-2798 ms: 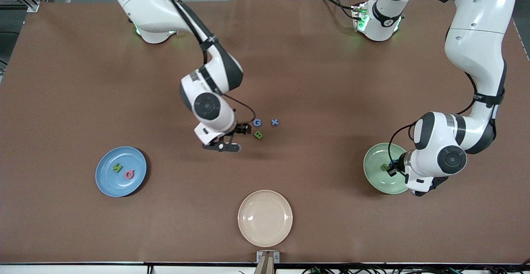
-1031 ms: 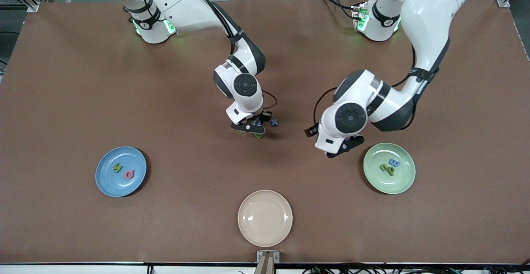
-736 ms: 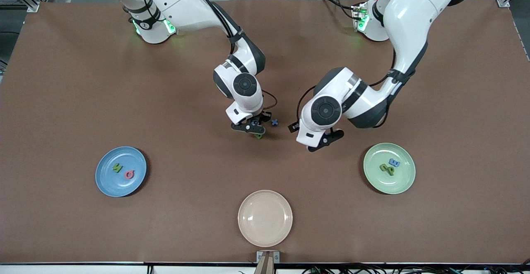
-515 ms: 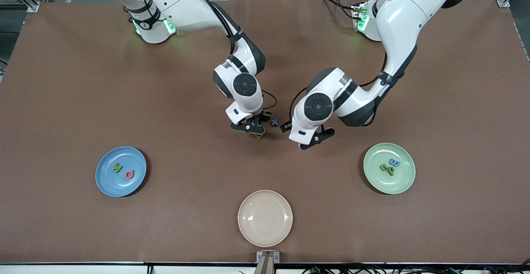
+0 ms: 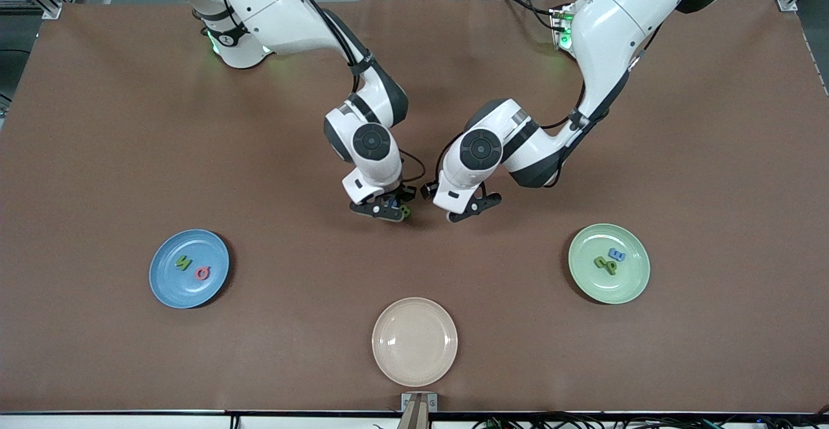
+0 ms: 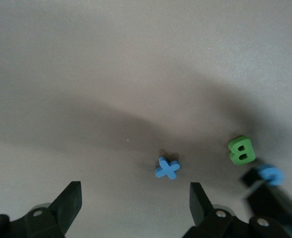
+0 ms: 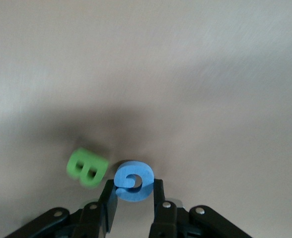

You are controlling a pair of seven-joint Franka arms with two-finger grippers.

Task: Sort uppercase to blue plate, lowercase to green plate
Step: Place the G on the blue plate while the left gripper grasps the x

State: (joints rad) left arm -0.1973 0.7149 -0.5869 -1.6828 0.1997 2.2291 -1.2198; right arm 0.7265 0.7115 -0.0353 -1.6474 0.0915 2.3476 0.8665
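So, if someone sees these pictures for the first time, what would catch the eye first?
Most striking are the two arms meeting over the middle of the table: the right pincer is shut on the blue G, with the green B beside it. The left pincer hangs open over the blue x. Nearer the camera lie the blue plate, the beige plate and the green plate.

A round beige plate (image 5: 414,341) (nothing on it) sits on the brown table (image 5: 116,157), nearest the front camera.
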